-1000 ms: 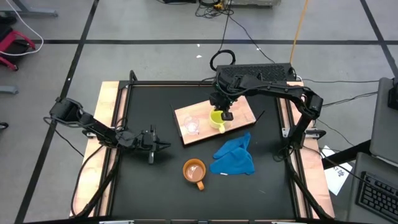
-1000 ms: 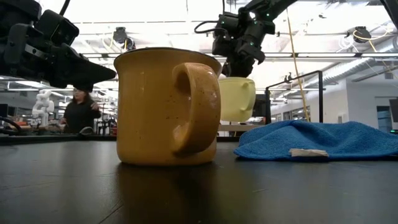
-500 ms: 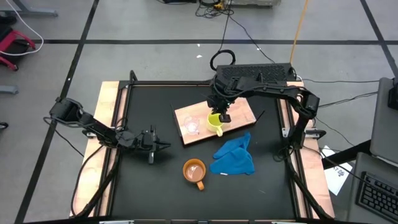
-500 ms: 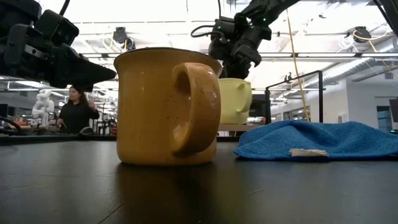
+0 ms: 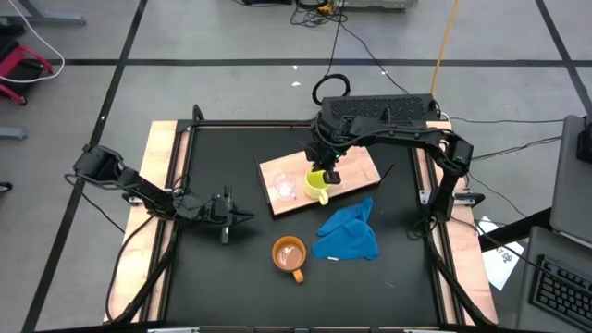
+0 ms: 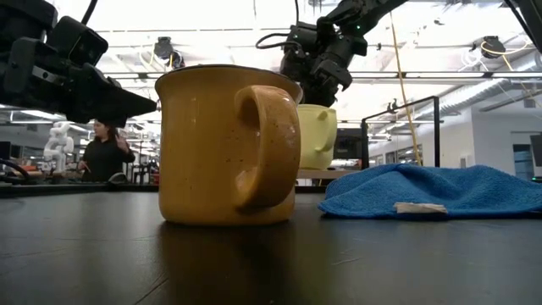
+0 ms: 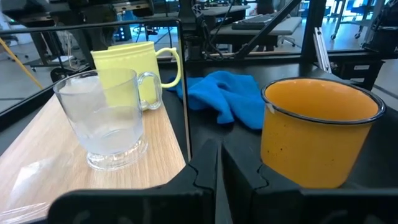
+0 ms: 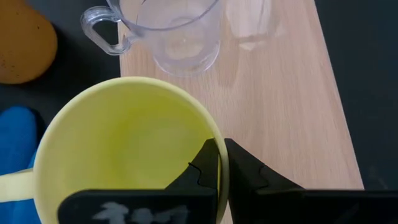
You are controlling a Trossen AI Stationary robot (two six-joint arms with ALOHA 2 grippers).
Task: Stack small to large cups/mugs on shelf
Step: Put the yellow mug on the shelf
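Black worktop below, my right end effector (image 8: 216, 163) clenched on the yellow mug's (image 5: 318, 183) rim, carrying it over the wooden shelf (image 5: 359, 165) beside the glass cup (image 5: 286, 187); next, I judge, set it down, release, while my left end effector (image 5: 242, 216) waits shut.

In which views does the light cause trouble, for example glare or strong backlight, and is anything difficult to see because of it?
Low view: bright ceiling lights behind leave the left gripper a dark silhouette, while the orange mug stays readable. Right wrist view: the glass cup nearly blends into the pale shelf. Left wrist view: a soft sheen lies on the shelf near the glass cup.
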